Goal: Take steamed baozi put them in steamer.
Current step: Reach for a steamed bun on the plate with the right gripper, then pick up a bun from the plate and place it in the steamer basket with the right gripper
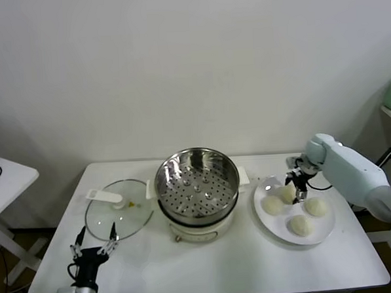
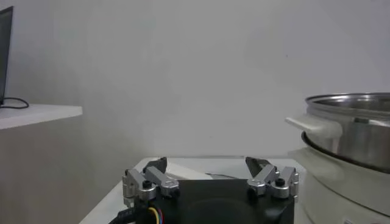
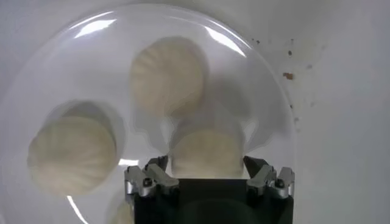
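I log a white bench [image 1: 208,264]. The steamer [image 1: 197,180] sits mid-bench, empty, with a glass lid [image 1: 119,211] beside it toward the left edge. Four baozi [image 1: 272,205] lie on a white plate [image 1: 321,234] near the right edge. My right gripper [image 1: 297,191] hangs over them; my left gripper [image 1: 94,246] waits, fingers spread, at the front-left corner.

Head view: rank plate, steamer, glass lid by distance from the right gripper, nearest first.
From the right gripper:
1. Plate, directly beneath it, on the table's right side.
2. Steamer, at the centre.
3. Glass lid, on the left, near the left gripper.
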`<state>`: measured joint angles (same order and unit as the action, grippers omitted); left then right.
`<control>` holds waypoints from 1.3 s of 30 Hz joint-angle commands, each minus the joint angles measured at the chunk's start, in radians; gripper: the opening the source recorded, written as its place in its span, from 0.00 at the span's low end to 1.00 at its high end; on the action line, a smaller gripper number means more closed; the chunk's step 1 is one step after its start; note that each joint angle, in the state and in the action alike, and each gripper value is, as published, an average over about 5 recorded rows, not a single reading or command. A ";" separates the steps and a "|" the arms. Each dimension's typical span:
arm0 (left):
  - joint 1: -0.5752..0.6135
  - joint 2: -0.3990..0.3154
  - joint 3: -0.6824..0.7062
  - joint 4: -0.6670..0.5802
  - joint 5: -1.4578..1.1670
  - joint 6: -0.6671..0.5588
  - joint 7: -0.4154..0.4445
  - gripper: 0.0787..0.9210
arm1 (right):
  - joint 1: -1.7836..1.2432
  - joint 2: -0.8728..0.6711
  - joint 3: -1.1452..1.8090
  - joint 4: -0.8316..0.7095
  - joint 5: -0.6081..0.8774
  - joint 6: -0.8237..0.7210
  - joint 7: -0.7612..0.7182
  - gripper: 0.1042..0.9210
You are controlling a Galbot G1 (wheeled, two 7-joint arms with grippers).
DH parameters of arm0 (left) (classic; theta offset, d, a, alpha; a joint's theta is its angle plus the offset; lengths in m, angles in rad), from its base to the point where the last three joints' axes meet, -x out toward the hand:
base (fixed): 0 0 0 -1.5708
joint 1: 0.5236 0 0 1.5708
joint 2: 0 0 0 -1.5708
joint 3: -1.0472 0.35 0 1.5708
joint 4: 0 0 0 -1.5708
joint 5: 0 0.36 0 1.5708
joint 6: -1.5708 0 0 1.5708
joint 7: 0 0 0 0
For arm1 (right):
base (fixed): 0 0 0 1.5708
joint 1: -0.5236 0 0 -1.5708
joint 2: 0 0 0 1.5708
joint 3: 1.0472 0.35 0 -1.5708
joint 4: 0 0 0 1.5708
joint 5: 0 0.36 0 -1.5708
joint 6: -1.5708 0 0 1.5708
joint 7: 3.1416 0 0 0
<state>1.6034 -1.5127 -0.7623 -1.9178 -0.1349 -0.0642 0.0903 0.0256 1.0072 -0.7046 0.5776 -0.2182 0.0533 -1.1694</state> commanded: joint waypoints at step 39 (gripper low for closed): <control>0.010 -0.001 0.012 -0.011 0.036 0.003 0.002 0.88 | 0.456 -0.067 -0.244 0.530 -0.048 0.214 -0.054 0.69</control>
<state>1.6136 -1.5138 -0.7506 -1.9289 -0.1079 -0.0611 0.0913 0.3352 0.9582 -0.8604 0.9142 -0.2429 0.2017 -1.2119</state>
